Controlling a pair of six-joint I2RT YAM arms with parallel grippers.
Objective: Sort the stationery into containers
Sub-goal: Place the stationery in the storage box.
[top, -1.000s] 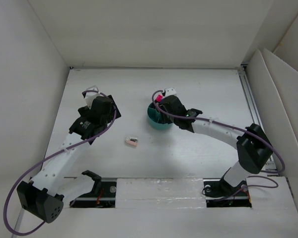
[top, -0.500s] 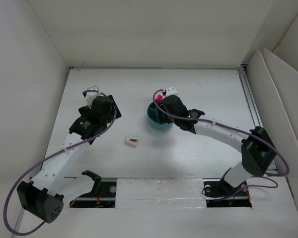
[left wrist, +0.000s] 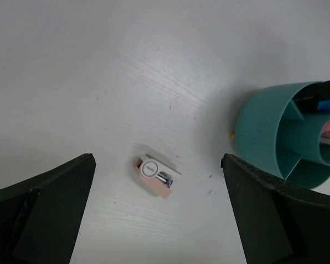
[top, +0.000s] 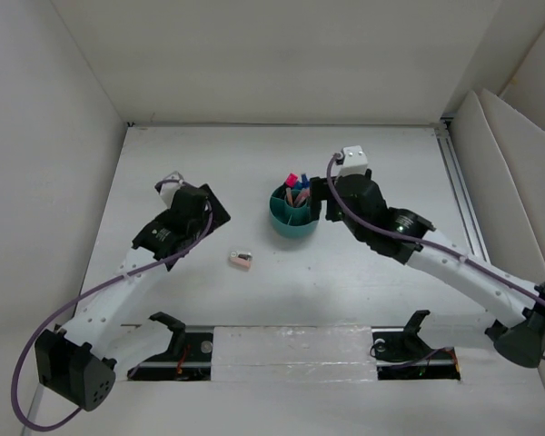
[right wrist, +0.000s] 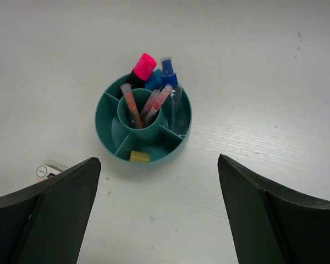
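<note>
A white bench [top: 381, 173] with faint wood grain is seen from above. It is enclosed by plain white panels: a back wall [top: 282, 54], a left wall [top: 45, 182] and a right wall [top: 518, 154], the last made up of overlapping sheets. A metal rail [top: 460, 195] is run along the bench's right edge. A glossy white strip [top: 291, 350] is laid along the near edge, between two dark cutouts [top: 193, 352]. Light is even and soft; only weak shadows are cast on the bench.

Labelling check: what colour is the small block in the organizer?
Yellowish tan; the block in the teal organizer shows best in the right wrist view.
</note>
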